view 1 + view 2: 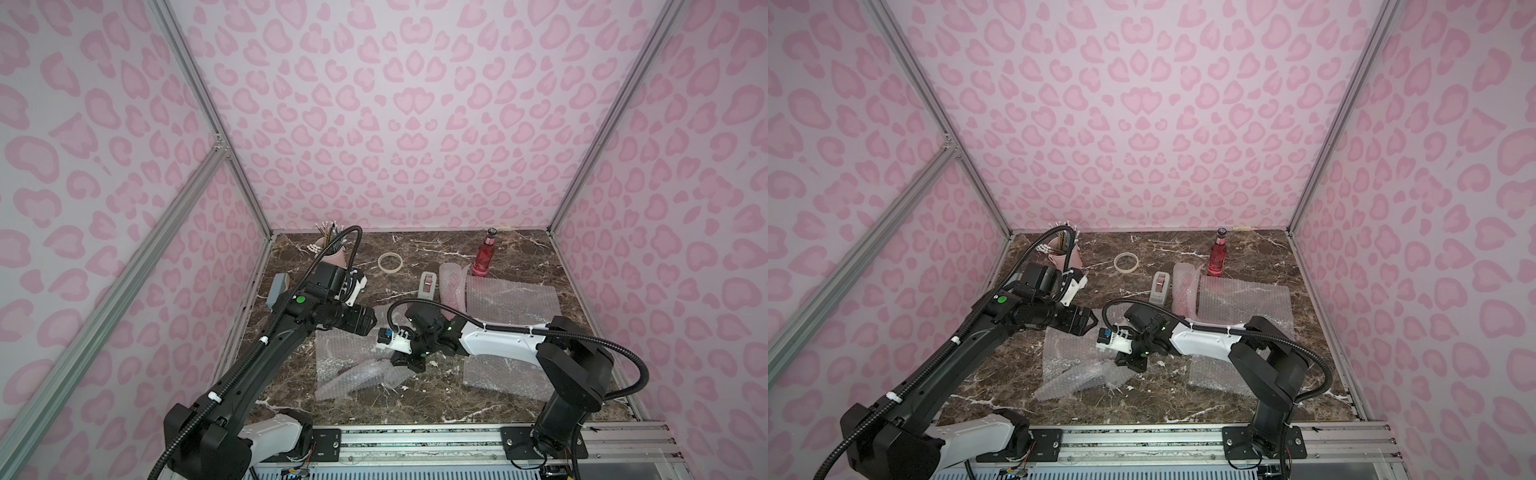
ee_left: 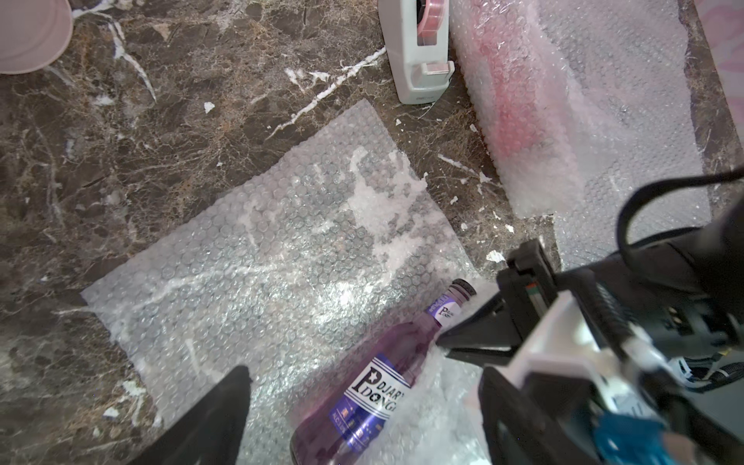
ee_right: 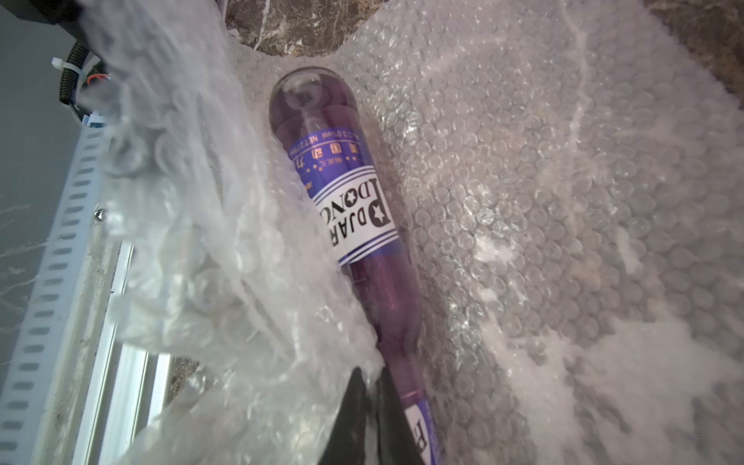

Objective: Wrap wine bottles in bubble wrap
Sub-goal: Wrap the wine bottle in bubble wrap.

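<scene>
One surely fragile, slippery purple bottle (image 2: 362, 386) lies on limp bubble wrap (image 2: 261, 249), whose edge the right gripper (image 3: 368, 378) pinches; the left gripper (image 1: 1090, 325) is spread wide, empty.

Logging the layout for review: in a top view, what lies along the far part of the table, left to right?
pencil cup → tape ring → tape dispenser → rolled bubble wrap → upright pink-red bottle
</scene>
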Controlling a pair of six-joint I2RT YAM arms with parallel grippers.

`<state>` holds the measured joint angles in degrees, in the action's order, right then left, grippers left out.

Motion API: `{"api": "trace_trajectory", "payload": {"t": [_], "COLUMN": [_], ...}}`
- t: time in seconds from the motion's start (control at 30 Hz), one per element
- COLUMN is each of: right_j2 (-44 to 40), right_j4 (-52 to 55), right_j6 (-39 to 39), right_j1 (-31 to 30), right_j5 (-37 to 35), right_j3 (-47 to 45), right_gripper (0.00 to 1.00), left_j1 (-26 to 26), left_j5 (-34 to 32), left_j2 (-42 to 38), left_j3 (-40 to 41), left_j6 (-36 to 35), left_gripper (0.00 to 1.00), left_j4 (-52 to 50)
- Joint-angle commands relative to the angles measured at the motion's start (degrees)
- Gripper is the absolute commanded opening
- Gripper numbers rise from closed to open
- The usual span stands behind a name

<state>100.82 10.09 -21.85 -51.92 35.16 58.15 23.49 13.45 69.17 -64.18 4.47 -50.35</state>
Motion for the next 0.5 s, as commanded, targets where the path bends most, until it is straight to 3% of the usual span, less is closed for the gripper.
{"api": "trace_trajectory", "payload": {"t": [0.0, 0.27, 0.47], "right_j2": [1.89, 5.12, 7.04], "right_j4": [1.95, 1.26, 1.5], "right_j6": [1.51, 4.69, 5.11], "right_j1": [1.23, 4.34, 4.73], "right_j5": [3.13, 6.14, 6.22], "right_j3": [0.87, 2.08, 2.58], "right_gripper": [0.16, 0.28, 0.32], "left_j1": [-0.06, -0.08, -0.01], "left_j5": [0.1, 0.04, 5.9], "left_j2": [-1.0, -2.4, -6.53], "left_j3": [-1.71, -3.31, 2.72], "left_j6": [1.09, 8.64, 16.7], "left_gripper": [0.89, 0.76, 0.62], "left_j4": [-6.35, -20.71, -19.89]}}
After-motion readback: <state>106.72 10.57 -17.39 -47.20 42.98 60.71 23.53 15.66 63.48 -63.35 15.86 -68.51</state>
